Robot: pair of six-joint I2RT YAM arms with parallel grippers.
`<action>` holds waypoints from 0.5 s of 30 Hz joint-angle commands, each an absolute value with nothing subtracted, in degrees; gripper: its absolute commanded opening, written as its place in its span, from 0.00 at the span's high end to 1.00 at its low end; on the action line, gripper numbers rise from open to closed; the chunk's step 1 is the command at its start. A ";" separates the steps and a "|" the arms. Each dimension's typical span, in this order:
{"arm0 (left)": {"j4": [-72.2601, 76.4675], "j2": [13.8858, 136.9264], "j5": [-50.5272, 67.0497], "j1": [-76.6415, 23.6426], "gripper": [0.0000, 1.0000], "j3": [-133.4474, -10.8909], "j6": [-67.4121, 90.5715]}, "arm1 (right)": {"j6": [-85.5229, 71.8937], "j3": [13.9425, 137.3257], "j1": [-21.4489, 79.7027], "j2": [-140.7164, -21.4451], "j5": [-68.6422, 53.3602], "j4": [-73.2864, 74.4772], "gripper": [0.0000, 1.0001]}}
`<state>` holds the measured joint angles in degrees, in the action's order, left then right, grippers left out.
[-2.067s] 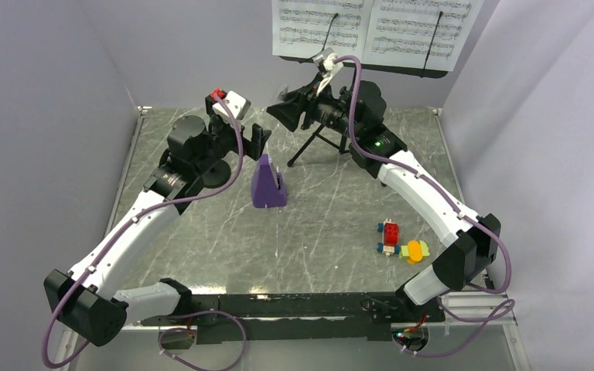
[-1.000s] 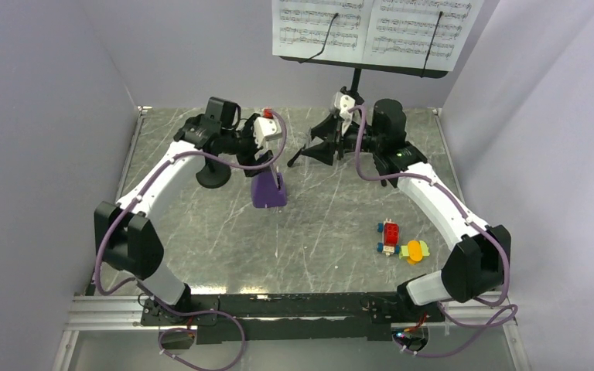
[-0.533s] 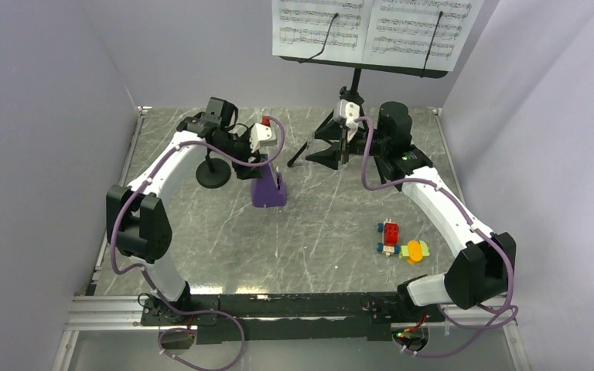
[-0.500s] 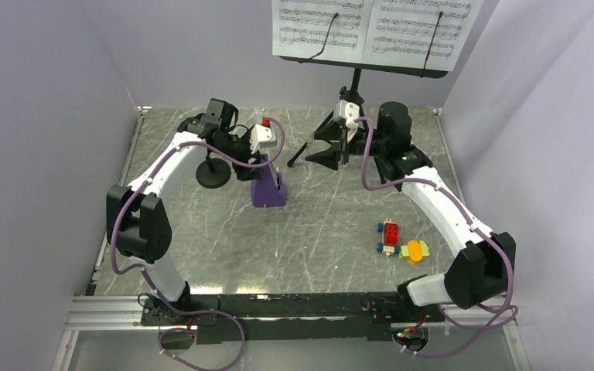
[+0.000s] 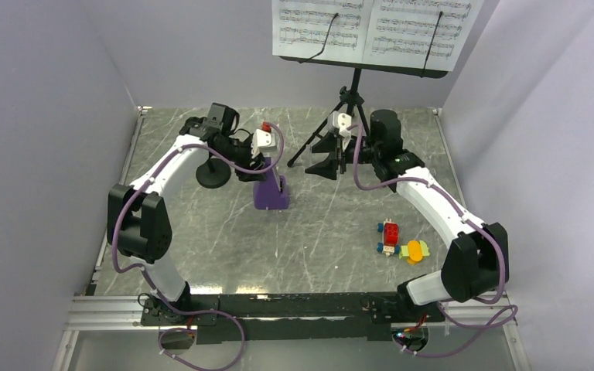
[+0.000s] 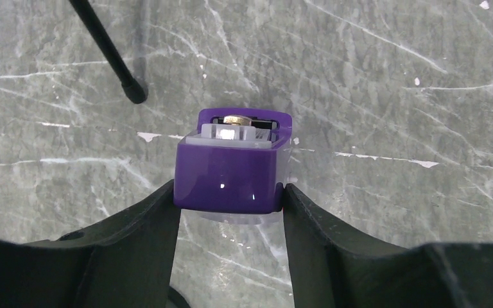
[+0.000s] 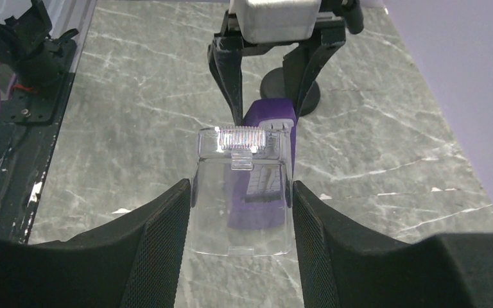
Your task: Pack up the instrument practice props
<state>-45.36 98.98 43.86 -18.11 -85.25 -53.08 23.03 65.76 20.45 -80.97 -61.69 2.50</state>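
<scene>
The purple wedge-shaped metronome (image 5: 270, 193) stood left of centre on the grey marbled table (image 5: 317, 239). The left gripper (image 6: 230, 196) clamped its top, one black finger pressed to each side. To its right, and apart from it, the right gripper (image 7: 242, 192) pinched a clear plastic cover (image 7: 242, 212) between its fingers. Just behind that gripper rose the black tripod music stand (image 5: 353, 97), with white sheet-music pages (image 5: 321, 27) spread on its desk. The black round-based microphone stand (image 5: 213, 176) sat just left of the metronome, partly hidden by the left arm. Small red, yellow and green toy blocks (image 5: 398, 241) lay well apart, near the right arm.
</scene>
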 commanded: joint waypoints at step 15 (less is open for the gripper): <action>-54.53 97.82 50.45 -25.67 0.47 -82.46 -61.38 | 25.26 47.92 21.86 -80.47 -66.44 -18.90 1.00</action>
<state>-49.63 97.84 48.60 -24.75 -83.22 -60.31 26.65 51.72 21.23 -81.38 -64.10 -4.47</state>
